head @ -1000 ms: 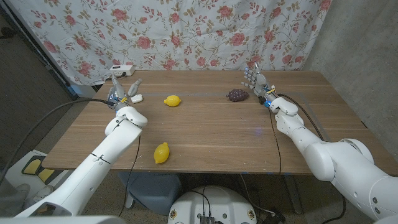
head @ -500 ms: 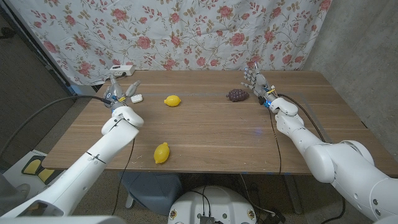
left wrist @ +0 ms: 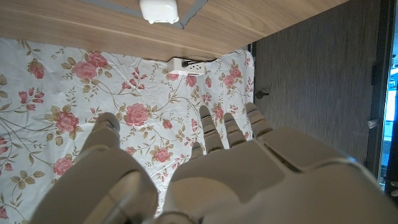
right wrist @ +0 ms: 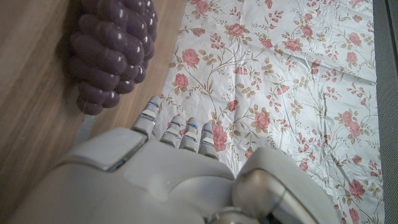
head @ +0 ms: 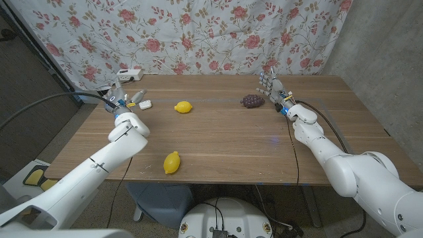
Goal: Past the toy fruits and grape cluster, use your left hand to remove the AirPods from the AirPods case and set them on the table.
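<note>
Left hand of mine hovers empty, fingers spread, just left of the AirPods case at the table's far-left corner, ready to reach in.

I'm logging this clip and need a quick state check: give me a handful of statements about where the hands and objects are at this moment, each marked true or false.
1. The left hand holds the AirPods case. False: the case lies closed on the table beside the hand, untouched, and the hand holds nothing.
2. Two toy lemons are on the table. True: one lemon lies toward the far side, the other lemon near the front edge.
3. The grape cluster lies next to the right hand. True.
4. The right hand grips the grape cluster. False: its fingers are free, with the grapes beside them.
5. A white power strip sits at the table's far left corner. True.
</note>
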Robot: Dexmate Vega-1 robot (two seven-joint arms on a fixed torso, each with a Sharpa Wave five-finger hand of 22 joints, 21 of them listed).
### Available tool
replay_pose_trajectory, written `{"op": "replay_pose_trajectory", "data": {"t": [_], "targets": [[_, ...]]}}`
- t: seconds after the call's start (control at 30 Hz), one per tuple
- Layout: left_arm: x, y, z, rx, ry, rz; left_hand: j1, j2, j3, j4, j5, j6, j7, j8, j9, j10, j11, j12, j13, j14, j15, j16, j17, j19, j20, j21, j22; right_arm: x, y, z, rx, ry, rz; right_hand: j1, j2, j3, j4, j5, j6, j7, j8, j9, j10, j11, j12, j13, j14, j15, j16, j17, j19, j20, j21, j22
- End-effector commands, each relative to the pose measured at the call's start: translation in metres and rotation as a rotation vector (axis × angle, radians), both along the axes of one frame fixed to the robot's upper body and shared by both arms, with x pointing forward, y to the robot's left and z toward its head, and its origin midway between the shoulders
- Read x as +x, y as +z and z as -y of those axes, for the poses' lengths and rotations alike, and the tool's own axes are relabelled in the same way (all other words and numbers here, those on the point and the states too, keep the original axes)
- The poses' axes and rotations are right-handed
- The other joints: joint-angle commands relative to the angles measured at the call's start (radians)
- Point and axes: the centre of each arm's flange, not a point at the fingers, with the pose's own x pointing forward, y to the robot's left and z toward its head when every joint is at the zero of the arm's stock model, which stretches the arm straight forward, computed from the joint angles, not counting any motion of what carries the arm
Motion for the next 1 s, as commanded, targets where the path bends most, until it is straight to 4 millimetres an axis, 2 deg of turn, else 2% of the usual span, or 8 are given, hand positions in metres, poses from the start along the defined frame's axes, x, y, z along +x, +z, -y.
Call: {"op": "replay_pose_trajectory", "data": {"t": [0.03, 0.33, 0.5, 0.67, 0.73, 0.8, 0.93, 1.0], "targets": [[0.004, -0.003, -0.011, 0.010, 0.015, -0.023, 0.011, -0.003, -0.006, 0.001, 0.002, -0.170, 0.002, 0.008, 0.002, 0.004, -0.010, 0.004, 0.004, 0.002, -0.008, 0.007, 0.004, 0.001, 0.004, 0.002, 0.004, 0.001, -0.002, 0.000, -0.001, 0.004, -0.007, 0.010, -0.003, -0.002, -0.007, -0.003, 0.010, -0.001, 0.005, 0.006, 0.008, -0.002, 0.001, 0.005, 0.000, 0.000, 0.005, 0.000, -0.001, 0.001, 0.002, 0.004], [0.015, -0.003, -0.019, -0.028, -0.029, -0.025, 0.012, -0.005, -0.009, 0.004, 0.001, -0.154, 0.001, 0.016, 0.002, 0.014, -0.011, 0.007, 0.007, 0.019, -0.019, 0.014, 0.004, 0.010, 0.003, 0.006, 0.004, 0.002, -0.001, 0.001, 0.000, 0.006, -0.007, 0.011, -0.003, -0.002, -0.007, -0.004, 0.011, 0.000, 0.005, 0.006, 0.007, -0.003, 0.001, 0.005, 0.000, 0.000, 0.005, 0.000, -0.001, 0.001, 0.002, 0.004], [0.017, -0.001, -0.015, -0.017, -0.014, -0.023, 0.014, -0.005, -0.012, 0.005, 0.001, -0.139, 0.004, 0.022, 0.002, 0.037, -0.017, 0.016, 0.010, 0.021, -0.022, 0.015, 0.004, 0.011, 0.002, 0.006, 0.004, 0.002, -0.001, 0.003, 0.002, 0.003, -0.007, 0.012, -0.003, -0.002, -0.008, -0.004, 0.010, 0.000, 0.005, 0.006, 0.007, -0.004, 0.001, 0.005, 0.000, 0.001, 0.005, 0.000, -0.002, 0.000, 0.002, 0.004], [0.021, -0.001, -0.012, -0.053, -0.037, -0.056, 0.016, -0.005, -0.013, 0.006, 0.002, -0.139, 0.004, 0.022, 0.002, 0.033, -0.016, 0.014, 0.012, 0.019, -0.021, 0.014, 0.004, 0.010, 0.003, 0.005, 0.004, 0.002, -0.002, 0.003, 0.001, 0.004, -0.009, 0.012, -0.003, -0.001, -0.008, -0.004, 0.011, -0.001, 0.005, 0.006, 0.008, -0.002, 0.002, 0.005, 0.001, 0.000, 0.005, 0.000, -0.001, 0.001, 0.002, 0.004], [0.025, 0.002, -0.006, -0.047, -0.047, -0.106, 0.016, -0.005, -0.013, 0.006, 0.002, -0.139, 0.004, 0.021, 0.002, 0.030, -0.015, 0.012, 0.012, 0.018, -0.019, 0.013, 0.004, 0.010, 0.002, 0.005, 0.004, 0.002, -0.002, 0.004, -0.001, 0.003, -0.010, 0.013, -0.003, -0.001, -0.008, -0.004, 0.011, 0.000, 0.005, 0.006, 0.007, -0.003, 0.001, 0.005, 0.002, 0.000, 0.005, 0.000, -0.002, 0.001, 0.002, 0.004], [0.024, 0.001, -0.001, -0.023, 0.003, -0.048, 0.017, -0.004, -0.015, 0.007, 0.002, -0.151, 0.007, 0.016, 0.002, 0.019, -0.005, 0.008, 0.014, 0.008, -0.009, 0.010, 0.004, 0.006, 0.003, 0.004, 0.004, 0.002, -0.002, 0.004, 0.003, 0.003, -0.010, 0.013, -0.002, -0.001, -0.008, -0.005, 0.011, 0.000, 0.005, 0.006, 0.008, -0.003, 0.001, 0.005, 0.002, 0.001, 0.005, 0.000, -0.002, 0.000, 0.002, 0.004], [0.024, 0.001, -0.006, -0.061, -0.017, -0.056, 0.018, -0.004, -0.017, 0.009, 0.001, -0.148, 0.003, 0.018, 0.002, 0.020, -0.009, 0.008, 0.017, 0.010, -0.011, 0.011, 0.004, 0.005, 0.005, 0.004, 0.004, 0.001, -0.002, 0.006, 0.001, 0.000, -0.009, 0.013, -0.002, -0.001, -0.008, -0.005, 0.011, 0.000, 0.005, 0.006, 0.008, -0.001, 0.001, 0.005, 0.001, 0.000, 0.005, 0.000, -0.002, 0.001, 0.002, 0.004], [0.022, -0.007, -0.002, -0.018, 0.034, 0.101, 0.018, -0.004, -0.018, 0.010, 0.001, -0.145, 0.004, 0.020, 0.002, 0.025, -0.006, 0.009, 0.018, 0.013, -0.013, 0.013, 0.004, 0.006, 0.005, 0.004, 0.004, 0.001, -0.003, 0.006, 0.005, -0.001, -0.011, 0.013, -0.001, 0.000, -0.008, -0.005, 0.012, 0.000, 0.005, 0.006, 0.008, -0.001, 0.001, 0.005, 0.001, -0.001, 0.005, 0.000, -0.002, 0.001, 0.002, 0.004]]}}
